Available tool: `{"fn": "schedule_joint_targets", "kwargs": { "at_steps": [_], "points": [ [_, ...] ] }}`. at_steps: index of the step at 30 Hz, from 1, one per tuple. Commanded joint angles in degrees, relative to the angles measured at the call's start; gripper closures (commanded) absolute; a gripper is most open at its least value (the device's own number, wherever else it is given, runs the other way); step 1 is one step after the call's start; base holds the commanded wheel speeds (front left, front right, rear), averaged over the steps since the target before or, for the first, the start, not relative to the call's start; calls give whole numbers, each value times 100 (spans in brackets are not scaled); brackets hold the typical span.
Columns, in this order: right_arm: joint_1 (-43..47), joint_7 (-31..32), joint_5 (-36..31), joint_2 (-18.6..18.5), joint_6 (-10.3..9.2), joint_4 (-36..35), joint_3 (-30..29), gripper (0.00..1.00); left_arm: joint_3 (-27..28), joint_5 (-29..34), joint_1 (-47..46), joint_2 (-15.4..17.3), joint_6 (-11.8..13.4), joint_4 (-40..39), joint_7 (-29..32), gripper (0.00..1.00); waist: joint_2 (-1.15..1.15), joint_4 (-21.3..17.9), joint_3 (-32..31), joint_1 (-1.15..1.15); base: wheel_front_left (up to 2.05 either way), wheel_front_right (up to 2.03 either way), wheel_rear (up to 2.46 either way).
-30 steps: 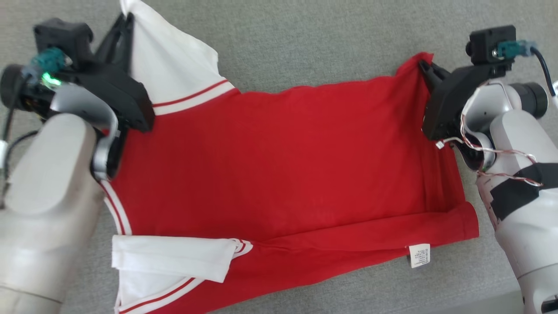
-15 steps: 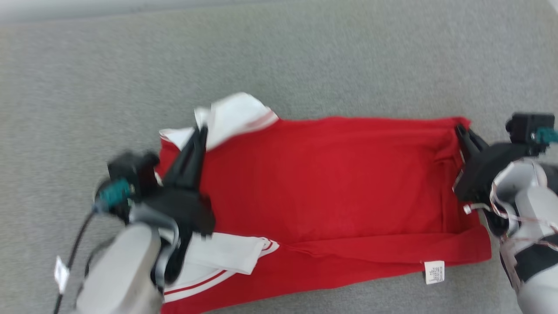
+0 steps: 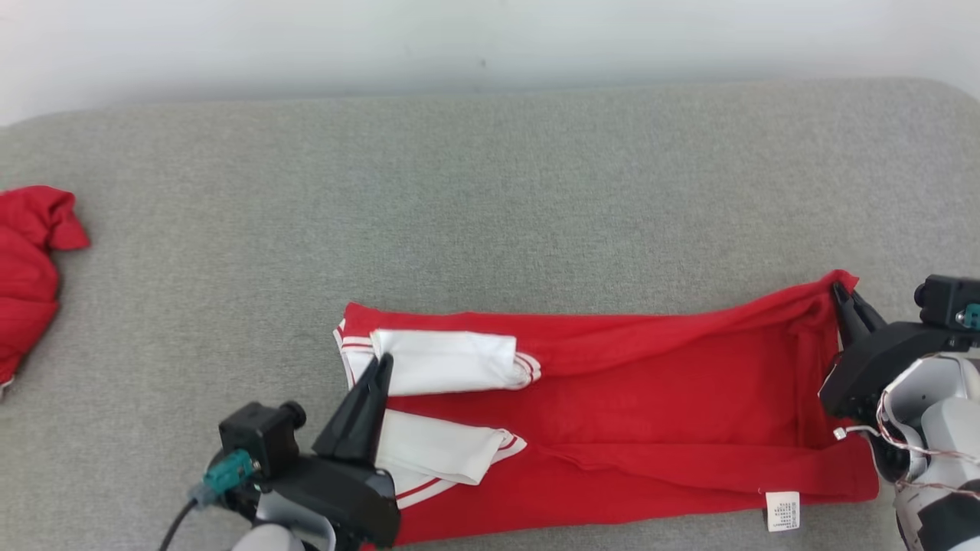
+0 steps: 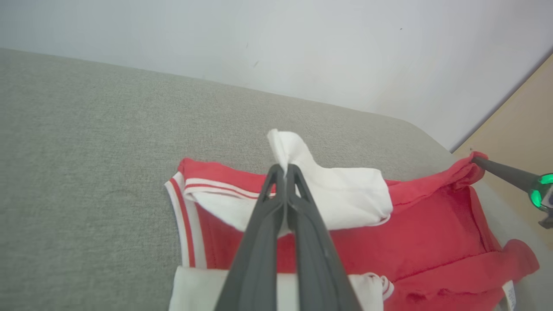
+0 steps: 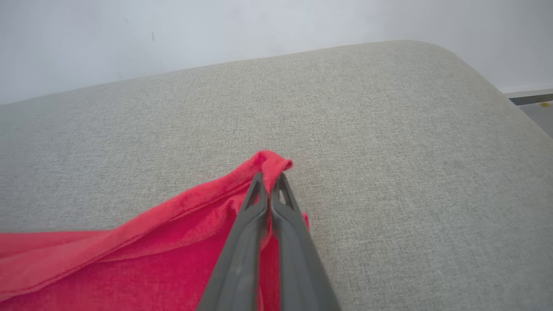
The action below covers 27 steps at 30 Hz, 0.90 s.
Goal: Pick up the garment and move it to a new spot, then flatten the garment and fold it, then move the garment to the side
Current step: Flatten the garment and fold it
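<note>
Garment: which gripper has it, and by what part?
Both hold the garment: left gripper pinches a white sleeve, right gripper its red corner.

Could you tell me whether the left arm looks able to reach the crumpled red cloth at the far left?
Probably not yet: the left end effector is shut on the white sleeve of the garment. Otherwise the way looks free, with bare grey cushion between it and the crumpled red cloth.

Soft matt cloth garment [image 3: 651, 398]; cushion [image 3: 490, 191] w/ rough woven fabric.
</note>
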Motion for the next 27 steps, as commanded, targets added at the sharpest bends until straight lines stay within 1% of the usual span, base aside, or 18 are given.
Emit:
{"fn": "schedule_joint_targets", "kwargs": {
  "at_steps": [1,8,15,16,17,18,24,25,27],
  "points": [
    [143,2,-25,24,-14,-17,-30,100,16,-57,146,-28,19,-20,-19,100,0,66,-107,1,0,0,0],
    [478,195,-190,17,-14,-116,-51,100,49,-135,576,-100,70,-31,-19,100,0,48,-278,1,0,0,0],
    [708,337,-565,-57,-14,-110,-5,100,-30,-206,887,-102,80,10,5,100,0,46,-392,1,0,0,0],
    [737,351,-612,-59,-14,-109,-12,90,-39,-222,929,-106,87,29,12,100,0,46,-416,1,0,0,0],
    [765,377,-652,-63,-14,-114,-28,53,-46,-232,966,-103,98,36,15,100,0,46,-432,1,0,0,0],
    [789,380,-690,-63,-14,-115,-68,0,-52,-257,1002,-109,112,58,30,100,0,49,-457,1,0,0,0],
    [926,377,-829,31,-14,-164,-239,0,-74,-335,1190,-127,128,145,57,100,0,40,-587,1,0,0,0],
    [981,365,-810,71,-14,-219,-328,0,-87,-330,1226,-131,139,172,51,0,0,36,-634,1,0,0,0],
    [1044,366,-791,95,-14,-281,-398,0,-90,-300,1272,-130,148,198,37,0,0,29,-687,1,0,0,0]
  ]
}}
